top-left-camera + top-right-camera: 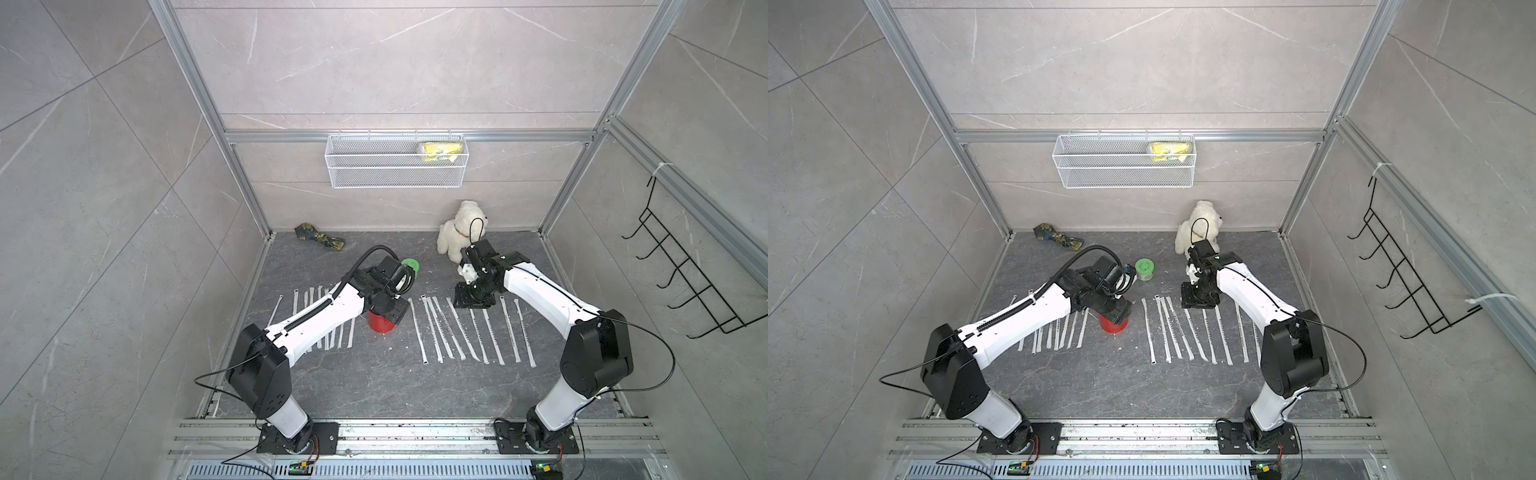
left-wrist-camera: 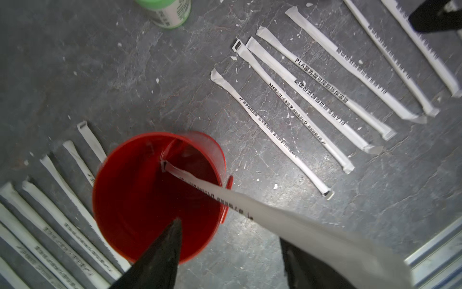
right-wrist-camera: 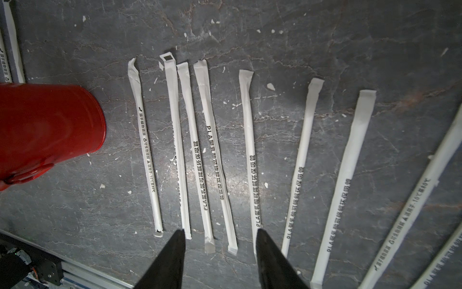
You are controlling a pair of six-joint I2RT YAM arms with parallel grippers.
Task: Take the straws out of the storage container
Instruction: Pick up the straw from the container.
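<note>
Left gripper (image 2: 228, 230) hangs over the red storage container (image 2: 120, 212) at the middle of the worktop (image 1: 374, 382), jaws apart about the one straw (image 2: 200, 186) leaning inside; closing squarely and lifting straight up should keep the container standing. Right gripper (image 3: 220, 231) hovers released and empty above laid-out straws (image 3: 247, 150). Only the left wrist view shows the container's inside, hidden in both top views

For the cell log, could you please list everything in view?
red can: one, red, mid-floor
straws: many, white, floor rows flanking can
leaning straw: one, white, in can
jar: one, green lid, behind can
plush dog: one, white, back right
cloth: one, camouflage, back left
wire basket: one, white, back wall
packet: one, yellow, in basket
hook rack: one, black, right wall
left gripper: one, black, open around leaning straw
right gripper: one, black, open over straws
</note>
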